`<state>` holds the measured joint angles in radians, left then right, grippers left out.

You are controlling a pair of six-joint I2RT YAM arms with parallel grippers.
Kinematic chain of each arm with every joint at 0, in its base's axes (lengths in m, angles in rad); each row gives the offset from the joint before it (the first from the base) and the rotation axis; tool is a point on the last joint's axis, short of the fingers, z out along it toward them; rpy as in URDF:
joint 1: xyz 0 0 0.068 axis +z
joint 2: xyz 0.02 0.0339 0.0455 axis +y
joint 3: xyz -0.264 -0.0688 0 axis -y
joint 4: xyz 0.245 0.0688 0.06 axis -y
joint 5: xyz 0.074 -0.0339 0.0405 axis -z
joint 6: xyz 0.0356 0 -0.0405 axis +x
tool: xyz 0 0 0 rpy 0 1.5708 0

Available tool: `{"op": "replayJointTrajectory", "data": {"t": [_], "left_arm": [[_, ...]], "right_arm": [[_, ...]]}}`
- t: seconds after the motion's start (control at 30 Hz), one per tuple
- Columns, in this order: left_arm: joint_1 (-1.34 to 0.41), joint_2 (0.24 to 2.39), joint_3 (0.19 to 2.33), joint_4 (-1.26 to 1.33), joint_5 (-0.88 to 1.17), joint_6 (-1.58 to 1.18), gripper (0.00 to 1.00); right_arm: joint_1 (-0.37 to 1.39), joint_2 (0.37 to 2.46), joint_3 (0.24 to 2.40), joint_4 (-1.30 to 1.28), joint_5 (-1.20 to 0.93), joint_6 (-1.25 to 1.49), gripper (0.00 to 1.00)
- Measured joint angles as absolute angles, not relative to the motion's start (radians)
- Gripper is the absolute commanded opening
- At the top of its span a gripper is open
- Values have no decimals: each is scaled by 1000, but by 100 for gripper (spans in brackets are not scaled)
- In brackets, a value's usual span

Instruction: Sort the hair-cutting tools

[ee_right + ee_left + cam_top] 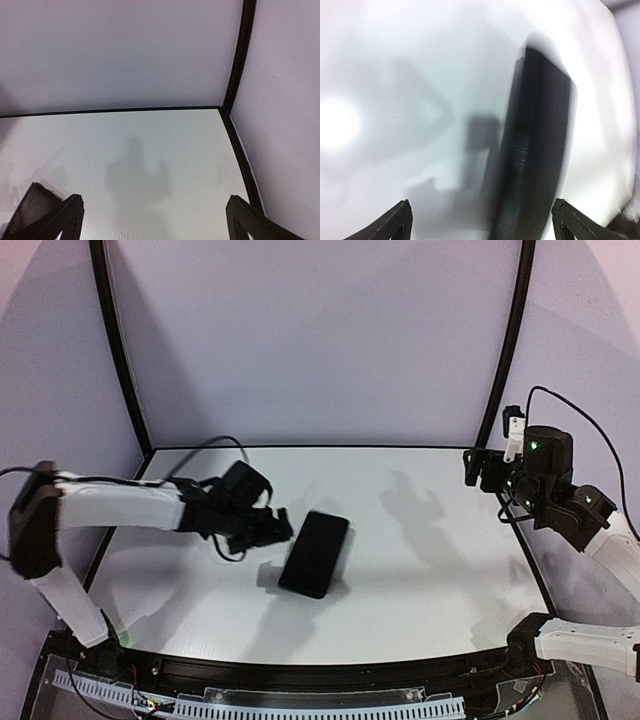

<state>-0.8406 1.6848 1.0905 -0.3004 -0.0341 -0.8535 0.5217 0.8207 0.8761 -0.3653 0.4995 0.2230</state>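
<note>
No scissors or combs show in any view. A flat black rectangular zip case lies near the middle of the white table. My left gripper is open, just left of the case's far-left edge. In the left wrist view the blurred case runs between my open fingertips, nearer the right one, and the left gripper holds nothing. My right gripper hangs in the air at the far right of the table. It is open and empty in the right wrist view.
Black frame posts rise at the table's back corners in front of a pale purple backdrop. The table's black edge strip runs along the right side. A cable tray lies at the near edge.
</note>
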Motion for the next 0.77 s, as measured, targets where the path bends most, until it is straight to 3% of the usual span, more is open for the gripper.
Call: {"op": "replayJointTrajectory", "data": {"t": [0.3,0.77], "left_arm": [[-672,1299,1095,-735,-507,-1024,99],[-425,1113,1024,-890,-692,-1081,99]], "right_arm": [[417,827,853,-419,515,316,99],[411,688,689,-342,544,321,99]]}}
